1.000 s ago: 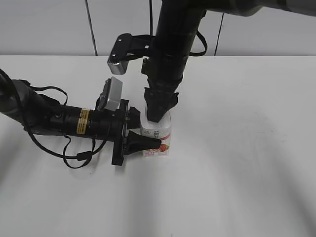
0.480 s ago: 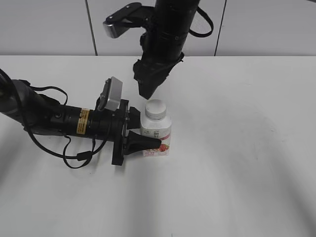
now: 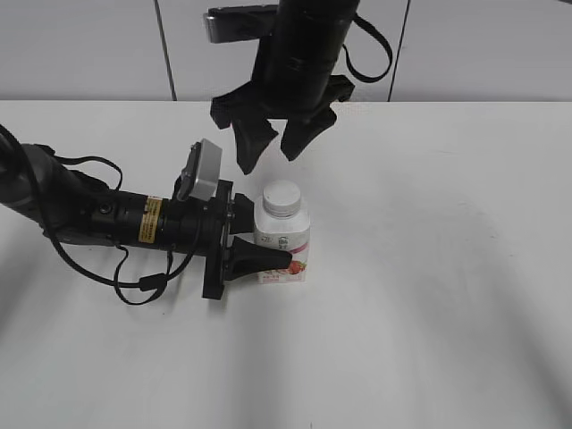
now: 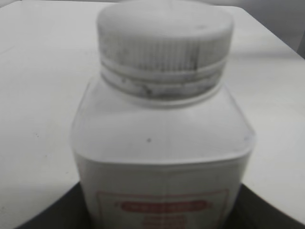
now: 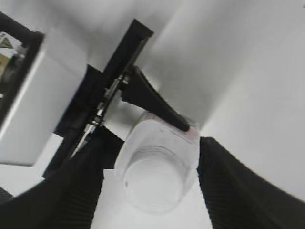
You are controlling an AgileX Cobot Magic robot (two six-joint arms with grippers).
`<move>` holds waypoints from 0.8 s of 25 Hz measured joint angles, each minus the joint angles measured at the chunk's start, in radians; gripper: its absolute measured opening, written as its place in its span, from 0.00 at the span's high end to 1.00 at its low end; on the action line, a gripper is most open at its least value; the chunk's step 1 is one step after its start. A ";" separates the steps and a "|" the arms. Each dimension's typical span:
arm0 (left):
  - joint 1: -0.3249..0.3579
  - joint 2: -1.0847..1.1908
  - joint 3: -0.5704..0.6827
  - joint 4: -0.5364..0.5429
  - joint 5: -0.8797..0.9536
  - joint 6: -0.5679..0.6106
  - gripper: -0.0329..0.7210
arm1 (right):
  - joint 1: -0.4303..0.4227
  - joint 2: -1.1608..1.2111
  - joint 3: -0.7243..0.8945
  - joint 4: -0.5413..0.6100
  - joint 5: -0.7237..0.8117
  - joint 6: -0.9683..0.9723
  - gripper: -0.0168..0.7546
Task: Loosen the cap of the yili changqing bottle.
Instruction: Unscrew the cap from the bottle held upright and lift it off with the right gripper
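The yili changqing bottle (image 3: pixel 283 243) stands upright on the white table, white with a red fruit label. Its white ribbed cap (image 3: pixel 281 197) sits on the neck. My left gripper (image 3: pixel 259 241) lies low on the table and is shut on the bottle's body. The left wrist view shows the bottle (image 4: pixel 162 157) and cap (image 4: pixel 164 45) close up, with the dark jaws at the bottom corners. My right gripper (image 3: pixel 273 143) hangs open above the cap, apart from it. In the right wrist view its fingers (image 5: pixel 150 183) flank the cap (image 5: pixel 155 183) from above.
The white table (image 3: pixel 429 295) stretches around the bottle. A pale wall runs along its far edge. The left arm and its cable (image 3: pixel 98 219) lie on the table at the left.
My right gripper has risen a little above the bottle, its fingers still open. The bottle and the left gripper have not moved.
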 joint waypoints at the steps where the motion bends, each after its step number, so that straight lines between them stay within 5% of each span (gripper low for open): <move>1: 0.000 0.000 0.000 0.000 0.001 0.000 0.47 | 0.001 0.000 0.000 0.006 0.000 0.018 0.34; 20: 0.000 0.000 -0.001 0.003 0.002 -0.016 0.47 | 0.002 -0.083 0.147 -0.013 0.000 0.361 0.34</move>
